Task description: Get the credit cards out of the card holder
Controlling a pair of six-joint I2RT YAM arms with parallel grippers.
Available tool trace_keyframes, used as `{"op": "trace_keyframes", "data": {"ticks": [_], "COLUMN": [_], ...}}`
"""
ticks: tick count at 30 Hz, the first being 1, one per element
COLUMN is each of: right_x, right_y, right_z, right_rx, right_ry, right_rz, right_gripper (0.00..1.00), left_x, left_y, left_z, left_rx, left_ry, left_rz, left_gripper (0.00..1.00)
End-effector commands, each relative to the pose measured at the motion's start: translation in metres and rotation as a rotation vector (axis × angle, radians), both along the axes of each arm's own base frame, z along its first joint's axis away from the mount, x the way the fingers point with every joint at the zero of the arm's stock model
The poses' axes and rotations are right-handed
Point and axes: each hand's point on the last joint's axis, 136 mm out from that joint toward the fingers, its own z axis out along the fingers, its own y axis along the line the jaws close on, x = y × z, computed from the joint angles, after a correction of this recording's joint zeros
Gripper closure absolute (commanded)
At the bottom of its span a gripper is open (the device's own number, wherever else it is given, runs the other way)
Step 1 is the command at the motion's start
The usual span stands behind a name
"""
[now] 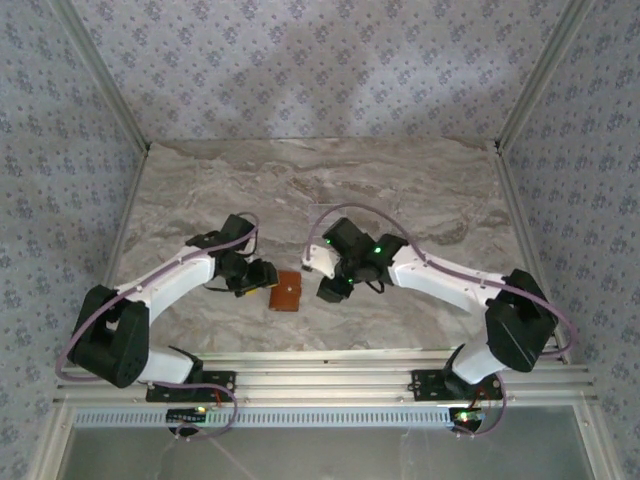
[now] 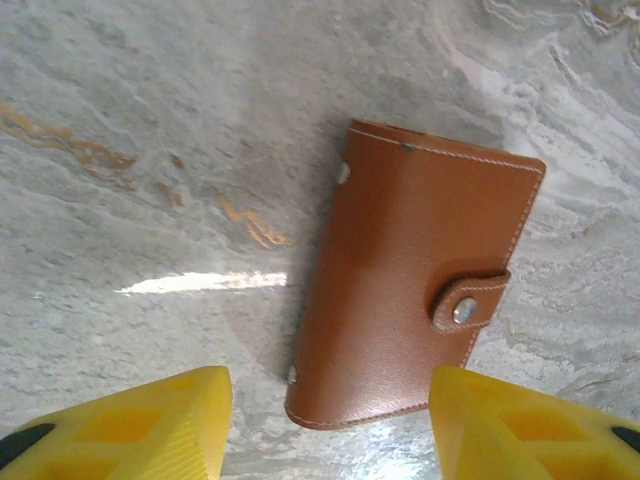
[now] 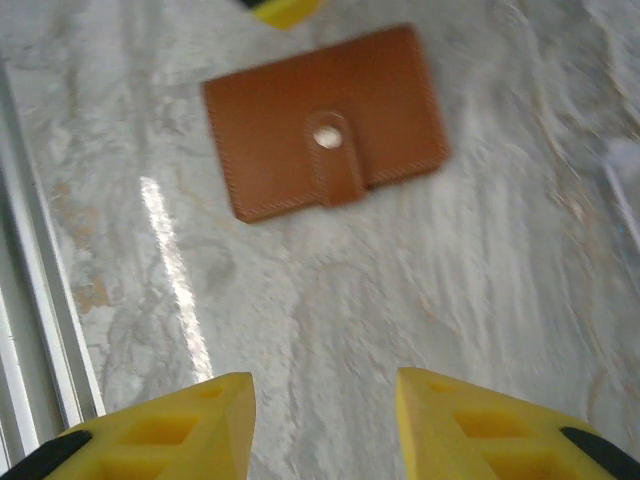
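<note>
Marbled grey tabletop (image 1: 400, 180) holds the card holder (image 1: 286, 293) flat and snapped shut between the left gripper (image 1: 262, 278) and right gripper (image 1: 333, 288), both spread empty; it looks light, supple and apt to slide, so I'd pin one edge and lift the snap tab (image 2: 470, 300).

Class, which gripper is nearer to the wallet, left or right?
Left. The left gripper is right at the wallet's end, jaws open; the right gripper hangs back, with bare table between it and the wallet.
</note>
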Motion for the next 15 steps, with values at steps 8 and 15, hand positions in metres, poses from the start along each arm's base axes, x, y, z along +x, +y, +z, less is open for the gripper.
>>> {"op": "trace_keyframes", "data": {"ticks": [8, 15], "right_x": [0.016, 0.029], "right_y": [0.063, 0.093], "right_z": [-0.024, -0.039], "right_rx": [-0.013, -0.008], "right_ry": [-0.056, -0.034], "right_rz": [0.272, 0.319], "right_gripper": [0.59, 0.59], "left_x": [0.013, 0.023], "left_y": [0.02, 0.029], "left_z": [-0.003, 0.003], "left_rx": [-0.13, -0.148], "left_ry": [0.039, -0.006], "left_rz": [0.083, 0.147], "left_gripper": [0.48, 0.49]}}
